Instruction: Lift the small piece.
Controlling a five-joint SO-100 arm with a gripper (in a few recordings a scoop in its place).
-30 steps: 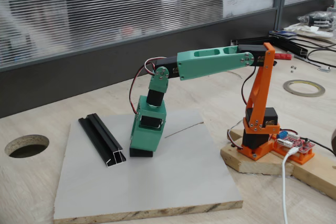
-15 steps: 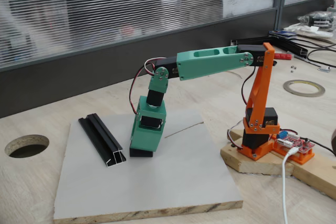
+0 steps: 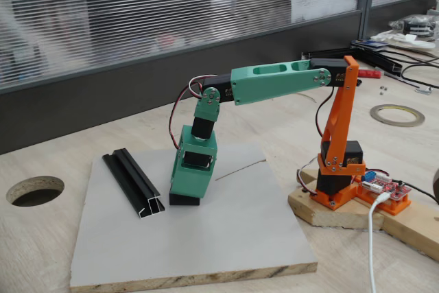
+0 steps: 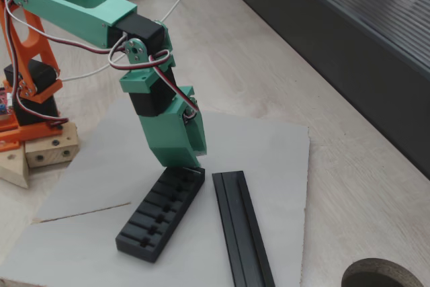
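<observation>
The green pincer (image 4: 183, 159) points straight down onto the far end of the ribbed black block (image 4: 160, 213) near the grey board's (image 3: 226, 238) middle (jaw opening hidden). The small piece isn't discernible, so neither is its axis. The channel rail (image 4: 242, 230) lies at an angle to the block, just beside.

Counted on the one grey board (image 4: 282, 159): one ribbed black block (image 4: 161, 213), one long black rail (image 4: 242, 230). One tape ring (image 3: 397, 114) on the table.
</observation>
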